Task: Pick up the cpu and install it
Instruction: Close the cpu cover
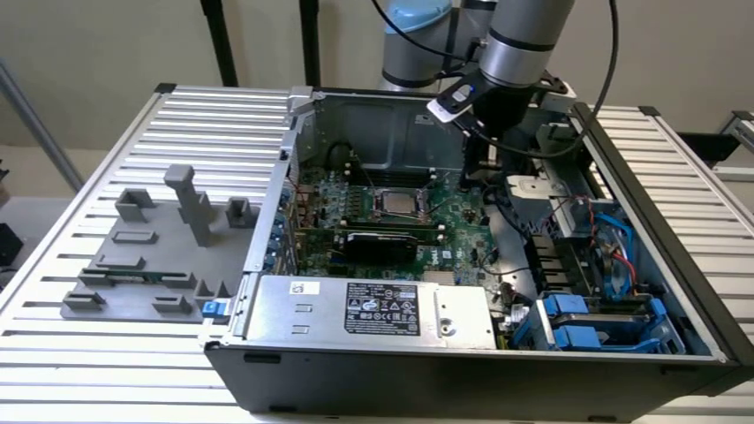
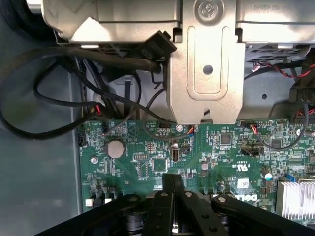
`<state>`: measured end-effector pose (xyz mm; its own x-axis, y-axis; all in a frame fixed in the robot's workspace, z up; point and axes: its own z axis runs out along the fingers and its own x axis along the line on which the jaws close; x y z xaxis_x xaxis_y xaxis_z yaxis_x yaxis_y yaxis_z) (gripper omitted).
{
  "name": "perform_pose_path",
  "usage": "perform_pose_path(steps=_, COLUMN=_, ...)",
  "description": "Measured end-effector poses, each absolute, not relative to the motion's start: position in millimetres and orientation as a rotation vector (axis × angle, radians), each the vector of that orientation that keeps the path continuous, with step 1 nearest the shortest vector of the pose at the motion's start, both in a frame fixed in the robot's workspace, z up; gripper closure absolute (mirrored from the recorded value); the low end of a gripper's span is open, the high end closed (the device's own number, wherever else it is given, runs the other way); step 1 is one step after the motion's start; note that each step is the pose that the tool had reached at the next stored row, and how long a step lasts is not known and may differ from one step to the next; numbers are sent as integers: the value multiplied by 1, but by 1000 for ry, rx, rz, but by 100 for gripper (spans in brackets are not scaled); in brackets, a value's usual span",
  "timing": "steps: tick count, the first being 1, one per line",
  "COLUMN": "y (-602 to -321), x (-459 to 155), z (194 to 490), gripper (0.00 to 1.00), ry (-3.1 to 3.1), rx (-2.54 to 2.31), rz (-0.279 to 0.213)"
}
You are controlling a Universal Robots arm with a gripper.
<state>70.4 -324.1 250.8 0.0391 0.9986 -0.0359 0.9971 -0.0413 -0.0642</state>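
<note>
**Hand clenched empty, cpu off to one side on the board**

Closest to my wrist is my own hand (image 2: 172, 178), its black fingers (image 2: 165, 199) pressed together with nothing between them. It hangs low over the green motherboard (image 2: 147, 157), below a folded metal bracket (image 2: 199, 73) and a tangle of black cables (image 2: 59, 105).

In the exterior view my hand (image 1: 476, 170) is down inside the open computer case (image 1: 471, 389), which sits on the slatted desk (image 1: 106, 380). The cpu (image 1: 398, 202) is the silvery square mid-board, just beside my hand towards the exterior view's left, and apart from it.

I judge the chip light, stiff and thin. Its metal top looks slick, and its underside is probably delicate. I would pinch it by two opposite edges and keep it level, never pressing on the faces.

A dark socket frame (image 1: 374, 212) rings the chip and hides its edges, so I cannot tell whether it is seated or merely resting there. Where my fingertips end is hard to tell against the dark cabling.
</note>
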Motion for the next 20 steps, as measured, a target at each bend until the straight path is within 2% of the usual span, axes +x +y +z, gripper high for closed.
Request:
perform_pose_path(steps=4, y=-324, x=63, z=249, gripper=89, ry=-2151, rx=-2235, rz=134)
perform_pose_path(steps=20, y=-324, x=31, z=248, gripper=89, ry=-2080, rx=-2153, rz=283)
